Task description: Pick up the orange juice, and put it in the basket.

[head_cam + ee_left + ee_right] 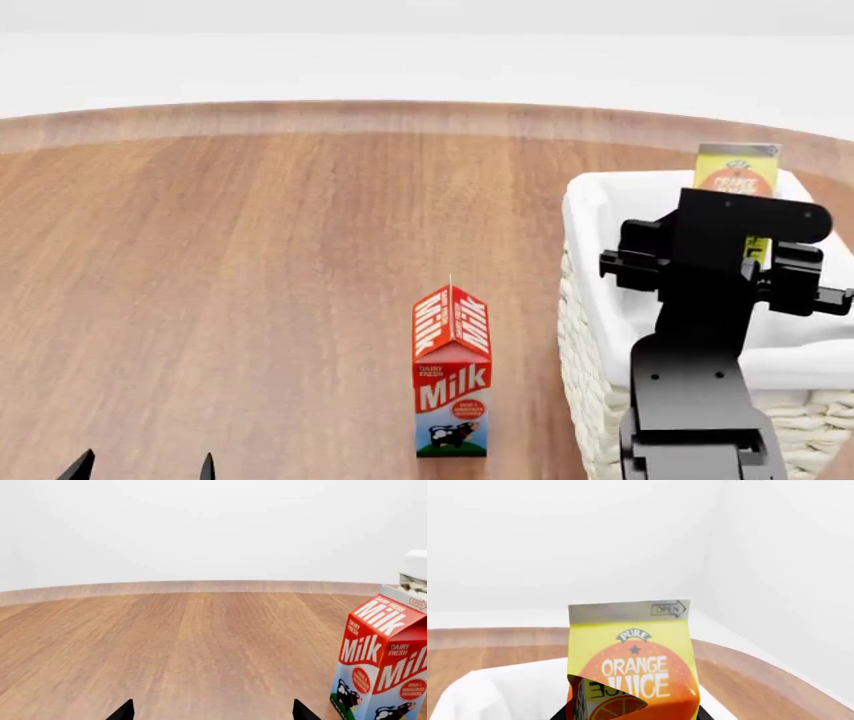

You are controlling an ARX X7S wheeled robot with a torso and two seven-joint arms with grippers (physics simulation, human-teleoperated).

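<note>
While the orange juice [737, 172] is sitting upright above the basket [582, 222], over its white cloth lining, your right claw [747, 262] is pinching it from the near side; the arm is hiding the carton's lower half in the head view, so you cannot tell whether its base is touching the lining. In the right wrist view the carton [634, 660] is filling the middle, lettering facing the camera, with the basket's lining [487, 695] showing below and behind it. The basket is occupying the right side of the wooden worktop [240, 270]. A Milk carton [451, 372] is standing upright on the worktop just left of the basket, apart from it. Your left claw [144, 467] is hovering low at the near left, fingertips [123, 711] spread apart, holding nothing, with the Milk carton [380, 660] off to one side of it.
</note>
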